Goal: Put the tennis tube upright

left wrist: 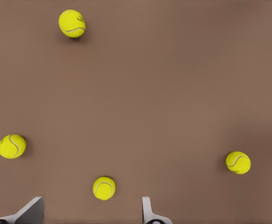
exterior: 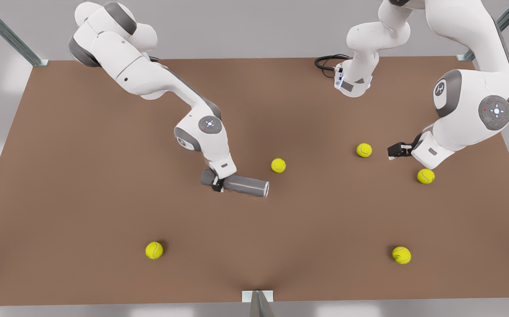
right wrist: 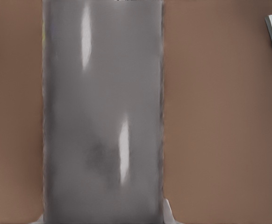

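— So what's the setting?
— Brown counter (exterior: 82, 176), pale grey walls, metal struts at the corners, yellow-green tennis balls (exterior: 154, 250) scattered about.
— And the tennis tube (exterior: 243, 185)?
— Dark grey, glossy, silvery rim toward the front view's right, held on its side above mid-counter. The right claw (exterior: 217, 184) is clamped around it near its plain end.
— The other?
— The left claw (exterior: 396, 151) hovers with fingers (left wrist: 147, 210) spread, holding nothing, near two balls.

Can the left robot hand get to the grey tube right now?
Probably not easily. The left gripper hangs open at the front view's right, well apart from the tennis tube. Bare table and a tennis ball lie between, and the right gripper already straddles the tube near its dark end.
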Robot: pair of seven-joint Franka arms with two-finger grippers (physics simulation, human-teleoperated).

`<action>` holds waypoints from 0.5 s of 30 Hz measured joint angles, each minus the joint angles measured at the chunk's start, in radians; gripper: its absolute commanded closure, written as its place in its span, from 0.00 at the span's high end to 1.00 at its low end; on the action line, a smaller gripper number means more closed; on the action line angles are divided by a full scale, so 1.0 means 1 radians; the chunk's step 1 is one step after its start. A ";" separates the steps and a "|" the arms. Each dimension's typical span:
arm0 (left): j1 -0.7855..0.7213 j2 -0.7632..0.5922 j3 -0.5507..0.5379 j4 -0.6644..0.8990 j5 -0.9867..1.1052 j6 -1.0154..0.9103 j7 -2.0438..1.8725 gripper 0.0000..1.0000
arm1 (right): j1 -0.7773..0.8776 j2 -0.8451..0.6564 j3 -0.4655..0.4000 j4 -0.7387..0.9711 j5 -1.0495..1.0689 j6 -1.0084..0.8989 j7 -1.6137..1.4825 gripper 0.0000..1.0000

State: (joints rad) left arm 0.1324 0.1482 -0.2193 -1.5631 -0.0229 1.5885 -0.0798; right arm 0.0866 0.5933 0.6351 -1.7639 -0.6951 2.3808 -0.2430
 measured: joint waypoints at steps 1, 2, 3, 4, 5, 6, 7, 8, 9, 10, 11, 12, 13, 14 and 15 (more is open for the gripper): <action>0.000 0.001 0.000 0.000 0.000 0.001 0.000 1.00 | 0.010 0.022 0.000 0.024 -0.029 0.000 0.000 0.75; -0.001 0.002 0.000 0.000 0.001 0.002 0.000 1.00 | 0.029 0.055 0.000 0.059 -0.049 0.000 0.000 0.75; -0.002 0.002 0.000 -0.001 0.001 0.003 0.000 1.00 | 0.052 0.083 0.000 0.097 -0.076 -0.001 -0.001 0.75; -0.003 0.004 0.000 -0.002 0.002 0.004 0.000 1.00 | 0.071 0.107 -0.003 0.128 -0.091 -0.002 -0.001 0.75; -0.002 0.004 0.000 0.000 0.002 0.004 0.000 1.00 | 0.082 0.124 -0.006 0.147 -0.106 -0.003 -0.001 0.75; -0.002 0.004 0.000 0.000 0.002 0.004 0.000 1.00 | 0.093 0.142 -0.014 0.164 -0.133 -0.003 -0.001 0.75; -0.002 0.004 0.000 0.000 0.002 0.004 0.000 1.00 | 0.099 0.155 -0.017 0.180 -0.142 -0.003 -0.002 0.75; -0.003 0.004 0.000 0.000 0.002 0.004 0.000 1.00 | 0.109 0.175 -0.018 0.204 -0.165 -0.002 -0.001 0.75; -0.004 0.004 0.000 0.000 0.002 0.004 0.000 1.00 | 0.123 0.195 -0.025 0.226 -0.180 -0.002 -0.001 0.75; -0.003 0.004 0.000 0.000 0.002 0.004 0.000 1.00 | 0.141 0.221 -0.033 0.254 -0.201 0.000 -0.001 0.75; -0.003 0.004 0.000 0.000 0.002 0.004 0.000 1.00 | 0.163 0.235 -0.052 0.278 -0.204 0.000 -0.001 0.75; -0.004 0.004 0.000 0.000 0.002 0.004 -0.001 1.00 | 0.174 0.245 -0.061 0.285 -0.207 0.000 -0.001 0.75; -0.004 0.004 0.000 0.000 0.001 0.004 -0.002 1.00 | 0.175 0.261 -0.061 0.307 -0.216 0.000 -0.001 0.75; -0.004 0.004 0.000 0.000 0.001 0.004 -0.002 1.00 | 0.188 0.272 -0.067 0.319 -0.219 0.001 -0.001 0.75; -0.006 0.004 0.000 0.000 0.001 0.004 -0.002 1.00 | 0.202 0.281 -0.077 0.326 -0.219 0.016 -0.001 0.75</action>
State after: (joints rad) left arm 0.1268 0.1519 -0.2192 -1.5631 -0.0215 1.5923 -0.0813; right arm 0.2891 0.8746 0.5580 -1.4381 -0.9145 2.3964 -0.2444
